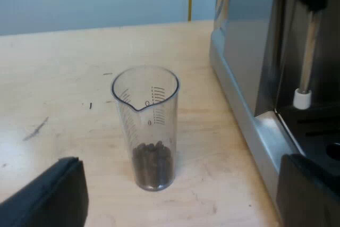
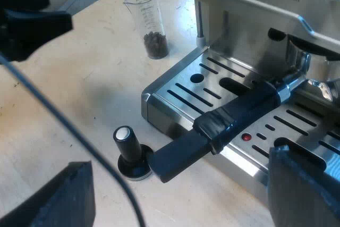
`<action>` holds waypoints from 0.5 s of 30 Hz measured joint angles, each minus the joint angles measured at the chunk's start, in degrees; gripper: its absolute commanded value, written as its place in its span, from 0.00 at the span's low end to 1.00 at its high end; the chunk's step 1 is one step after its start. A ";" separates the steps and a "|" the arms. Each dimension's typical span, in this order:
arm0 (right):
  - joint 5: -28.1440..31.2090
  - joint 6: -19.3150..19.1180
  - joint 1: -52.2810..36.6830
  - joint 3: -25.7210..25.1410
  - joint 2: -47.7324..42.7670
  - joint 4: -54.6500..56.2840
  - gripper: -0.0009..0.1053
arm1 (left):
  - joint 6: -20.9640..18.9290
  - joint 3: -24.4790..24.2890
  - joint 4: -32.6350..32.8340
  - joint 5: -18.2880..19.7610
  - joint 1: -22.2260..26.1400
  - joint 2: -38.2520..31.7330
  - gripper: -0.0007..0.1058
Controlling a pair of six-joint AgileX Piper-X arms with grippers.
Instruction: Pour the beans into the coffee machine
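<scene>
Spread left gripper point(image 1: 180, 184); clear plastic measuring glass point(image 1: 145, 126) upright on wooden table point(image 1: 64, 78) just ahead, untouched, dark beans point(image 1: 152, 163) inside, beside silver espresso machine point(image 1: 249, 78). Right wrist view: spread right gripper point(image 2: 180, 158) over locked dark-handled metal holder point(image 2: 234, 115), black tamper point(image 2: 130, 152) near handle end.

The espresso machine point(image 1: 249, 51) is cut off at the picture's edge in both wrist views (its upper part runs out above the name plate). On the measuring glass point(image 1: 146, 126) most of the scale figures are too small to read. The metal head of the holder point(image 2: 239, 112) sits half hidden under the machine's front.
</scene>
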 measured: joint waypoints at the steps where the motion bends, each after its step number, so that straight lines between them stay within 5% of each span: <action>1: 0.00 0.00 0.00 0.00 0.00 0.00 0.65 | 0.00 0.00 -1.64 0.00 0.00 1.66 0.79; 15: 0.10 0.00 0.00 0.00 0.00 -1.50 0.65 | -0.07 0.00 -16.05 -1.67 0.00 15.63 0.79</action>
